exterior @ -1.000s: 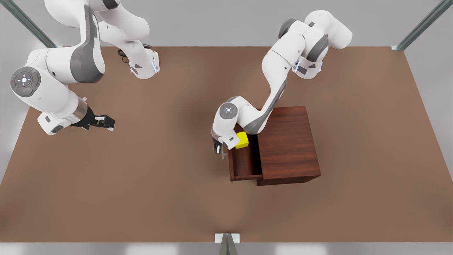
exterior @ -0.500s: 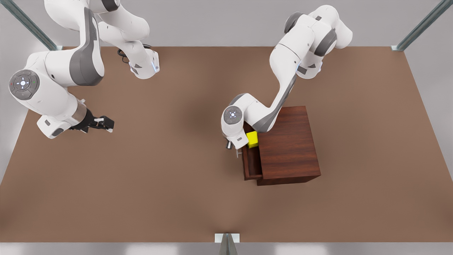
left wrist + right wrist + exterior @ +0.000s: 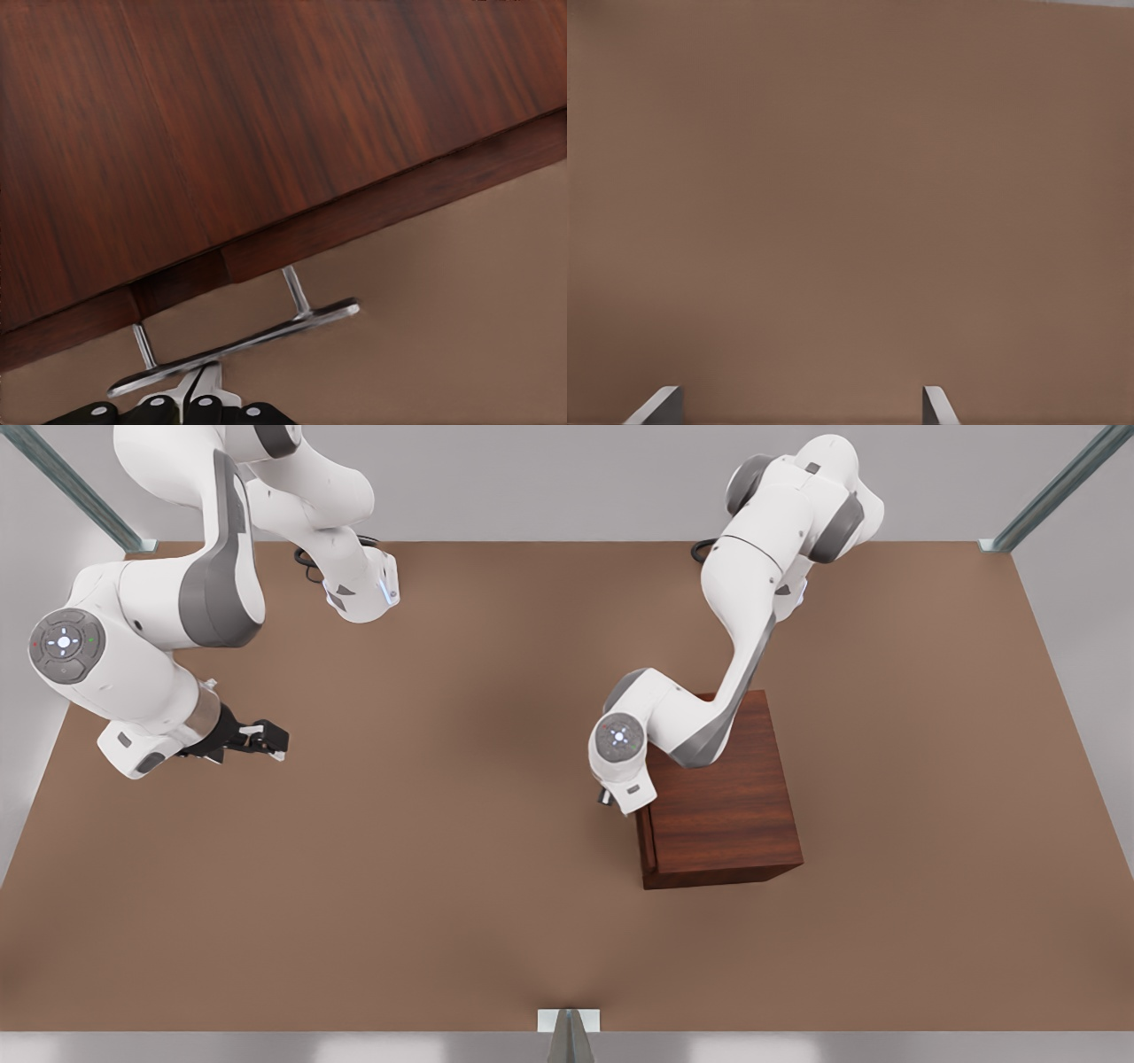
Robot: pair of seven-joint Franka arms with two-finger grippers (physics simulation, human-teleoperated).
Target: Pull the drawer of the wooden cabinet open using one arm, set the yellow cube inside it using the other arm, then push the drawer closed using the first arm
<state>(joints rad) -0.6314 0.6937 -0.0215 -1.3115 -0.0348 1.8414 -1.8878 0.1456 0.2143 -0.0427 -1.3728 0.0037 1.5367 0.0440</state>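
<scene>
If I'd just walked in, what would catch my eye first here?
Probably the wooden cabinet on the brown table, toward the front view's right, with one white arm bent over it. Its left gripper is shut on the drawer's silver handle. The right gripper hangs open far off.

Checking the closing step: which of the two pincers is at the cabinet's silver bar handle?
The left pincer, at the thin silver bar handle of the dark reddish wooden cabinet; the right pincer hangs over bare table.
</scene>
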